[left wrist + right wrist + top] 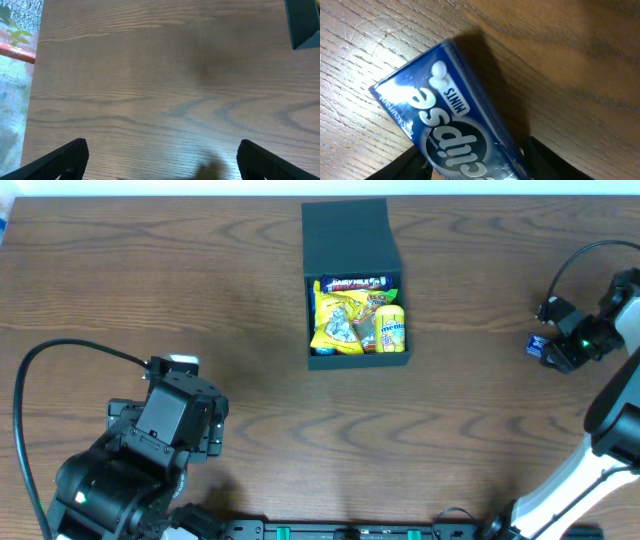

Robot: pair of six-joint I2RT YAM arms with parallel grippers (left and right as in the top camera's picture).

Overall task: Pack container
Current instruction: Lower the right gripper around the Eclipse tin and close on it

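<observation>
Overhead, what is shown, largest first?

— A wood-grain table is seen. The container is set at the middle of the far edge, its flap lid thrown back, and it is crowded with snack packets, mostly yellow. The left gripper is held by the near-left corner, its fingers spread wide over bare wood with nothing between them. The right gripper is placed by the right edge, well apart from the container, and is closed around a blue Eclipse mints packet.

How is the step in hand best done?

— The carry to the container is judged to be the step. The packet is glossy and seems to be pinched at one end, so it should be raised well off the wood and moved smoothly, lest it be twisted out of the grip. Little free room can be made out inside, so it is best released low over the contents. The raised lid is avoided if the approach is made from the right side.

And the surface, the room?

— Matte brown wood with dark grain is shown. Past the left edge a pale mottled floor and a red bar are glimpsed.
</observation>
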